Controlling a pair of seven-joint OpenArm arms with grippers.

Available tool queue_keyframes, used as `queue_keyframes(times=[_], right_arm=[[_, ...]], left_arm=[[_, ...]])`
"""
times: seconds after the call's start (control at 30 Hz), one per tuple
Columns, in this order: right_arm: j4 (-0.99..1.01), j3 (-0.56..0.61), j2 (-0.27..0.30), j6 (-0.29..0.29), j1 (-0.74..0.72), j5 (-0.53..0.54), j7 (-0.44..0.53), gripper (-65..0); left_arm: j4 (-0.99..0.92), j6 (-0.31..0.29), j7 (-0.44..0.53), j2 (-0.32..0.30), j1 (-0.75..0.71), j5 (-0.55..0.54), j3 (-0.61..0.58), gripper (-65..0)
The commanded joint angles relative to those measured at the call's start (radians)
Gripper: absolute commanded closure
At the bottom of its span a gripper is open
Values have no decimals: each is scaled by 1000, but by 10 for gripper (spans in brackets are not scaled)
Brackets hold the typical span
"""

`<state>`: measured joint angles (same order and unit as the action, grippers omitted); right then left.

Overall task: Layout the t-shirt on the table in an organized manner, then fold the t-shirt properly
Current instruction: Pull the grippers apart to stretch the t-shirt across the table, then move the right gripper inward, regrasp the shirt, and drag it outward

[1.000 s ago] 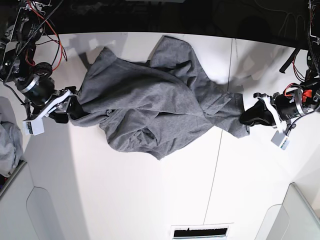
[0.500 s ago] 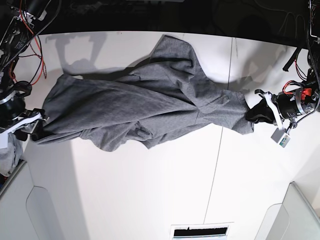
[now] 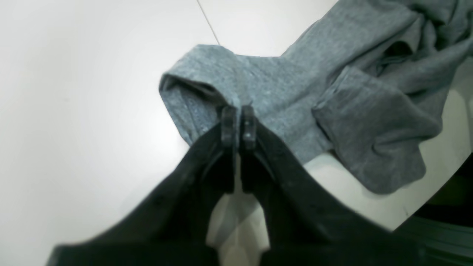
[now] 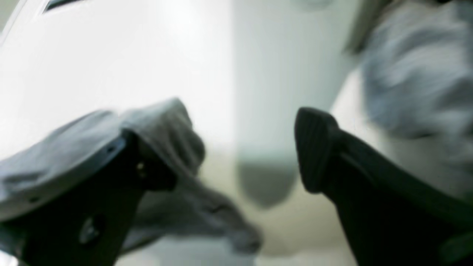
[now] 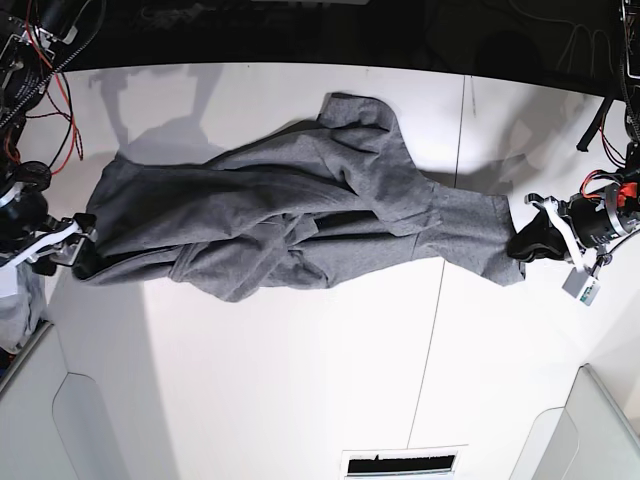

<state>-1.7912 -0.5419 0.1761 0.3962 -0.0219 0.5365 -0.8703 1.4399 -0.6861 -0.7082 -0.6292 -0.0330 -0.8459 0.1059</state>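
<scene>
The charcoal-grey t-shirt (image 5: pixel 290 210) lies stretched and rumpled across the white table (image 5: pixel 300 380), from its left edge to right of the seam (image 5: pixel 435 300). At the shirt's right end, my left gripper (image 5: pixel 520 245) is shut on it. The left wrist view shows the left gripper (image 3: pixel 238 118) pinching a folded edge of the t-shirt (image 3: pixel 281 92). My right gripper (image 5: pixel 78 255) is at the shirt's left end. In the blurred right wrist view the right gripper (image 4: pixel 232 159) stands wide open. T-shirt cloth (image 4: pixel 159 122) drapes over one finger and nothing is pinched.
A lighter bluish-grey garment heap (image 5: pixel 15 295) sits off the table's left edge, blurred in the right wrist view (image 4: pixel 414 74). White bins stand at the lower left (image 5: pixel 40 420) and lower right (image 5: pixel 605 430). A dark slot (image 5: pixel 400 463) lies at the near edge. Red cables (image 5: pixel 45 50) hang at the top left.
The right gripper pulled the shirt's left end out to the table's left edge, stretching the shirt, and then opened wide. The left gripper shifted slightly right, still holding its end.
</scene>
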Motion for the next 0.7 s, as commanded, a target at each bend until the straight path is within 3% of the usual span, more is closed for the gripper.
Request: queue_keyframes(times=[0.0, 0.17, 0.33, 0.43, 0.5, 0.57, 0.67], right_arm=[[-15, 3, 4, 34, -12, 55, 9, -454], [-16, 5, -51, 87, -3, 130, 13, -454], [-16, 8, -74, 115, -19, 114, 56, -454], [-16, 25, -69, 175, -10, 169, -24, -453], [-16, 95, -24, 216, 19, 211, -78, -453], [-16, 204, 45, 221, 48, 119, -51, -453], [-13, 380, 140, 204, 67, -160, 89, -453]], left_arm=[[12, -10, 28, -22, 17, -13, 11, 0], [12, -10, 54, -22, 16, 29, 11, -206], [-12, -10, 55, -22, 16, 44, 11, -220], [-31, -10, 53, -22, 16, 35, 11, -220], [-32, -10, 52, -21, 16, 27, 11, -220], [-32, -10, 53, -19, 16, 12, 11, -220], [-32, -10, 53, -16, 16, -4, 10, -220]])
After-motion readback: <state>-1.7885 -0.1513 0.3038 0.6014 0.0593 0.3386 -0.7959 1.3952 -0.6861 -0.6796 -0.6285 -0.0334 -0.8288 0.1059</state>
